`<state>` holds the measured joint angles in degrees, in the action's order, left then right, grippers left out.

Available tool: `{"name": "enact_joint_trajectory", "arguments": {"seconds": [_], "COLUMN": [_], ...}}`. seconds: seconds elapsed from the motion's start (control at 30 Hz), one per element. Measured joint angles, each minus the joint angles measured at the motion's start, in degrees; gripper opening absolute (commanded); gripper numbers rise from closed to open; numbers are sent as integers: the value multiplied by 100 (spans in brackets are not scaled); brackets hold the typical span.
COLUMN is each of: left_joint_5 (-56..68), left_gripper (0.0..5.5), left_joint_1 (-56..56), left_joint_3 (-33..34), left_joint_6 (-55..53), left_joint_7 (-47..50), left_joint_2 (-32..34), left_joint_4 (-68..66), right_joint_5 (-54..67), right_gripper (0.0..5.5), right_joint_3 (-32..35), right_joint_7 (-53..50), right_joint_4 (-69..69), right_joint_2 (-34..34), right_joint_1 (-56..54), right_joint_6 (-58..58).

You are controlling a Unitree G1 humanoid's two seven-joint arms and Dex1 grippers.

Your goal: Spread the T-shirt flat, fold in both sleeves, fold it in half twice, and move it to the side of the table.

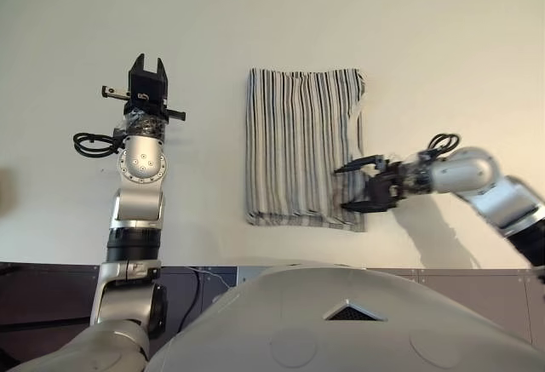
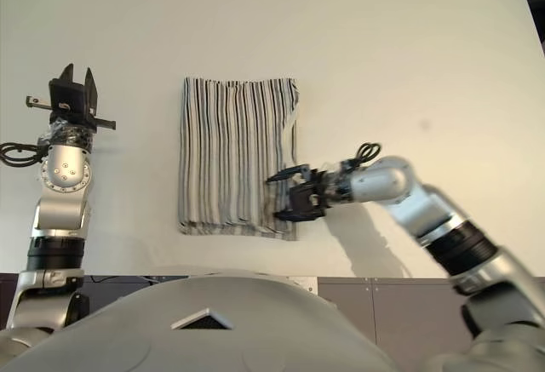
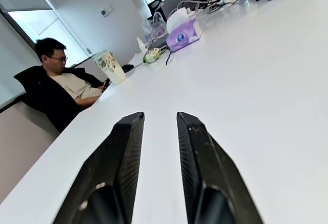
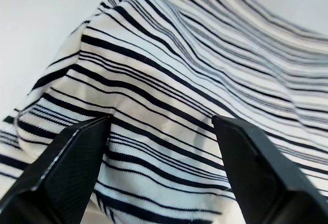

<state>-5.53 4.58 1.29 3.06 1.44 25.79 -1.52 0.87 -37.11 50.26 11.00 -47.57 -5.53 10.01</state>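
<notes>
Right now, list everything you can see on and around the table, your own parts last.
T-shirt: one, black-and-white striped, folded rectangle, middle of the table.
Table: one, white, under everything.
Cup: one, patterned, far along the table.
Tissue pack: one, purple and white, beyond the cup.
Left gripper: one, black, fingers open, over bare table left of the T-shirt.
Right gripper: one, black, fingers open, at the T-shirt's near right edge.
</notes>
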Motion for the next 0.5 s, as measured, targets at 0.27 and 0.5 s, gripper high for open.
{"name": "enact_joint_trajectory", "arguments": {"seconds": [0.27, 0.5], "left_joint_5": [-123, -683], "left_gripper": [116, 146], "left_joint_1": [779, 2035], "left_joint_3": [16, -71], "left_joint_6": [-183, 661], "left_joint_7": [-1151, -2257], "left_joint_2": [513, 1423], "left_joint_4": [1213, 2335], "right_joint_5": [-134, 442], "right_gripper": [366, 369], "right_joint_3": [1030, 2789], "right_joint_7": [-269, -260], "right_joint_4": [701, 1563], "right_joint_2": [-242, -595], "right_joint_1": [729, 1317], "right_joint_6": [-632, 124]}}
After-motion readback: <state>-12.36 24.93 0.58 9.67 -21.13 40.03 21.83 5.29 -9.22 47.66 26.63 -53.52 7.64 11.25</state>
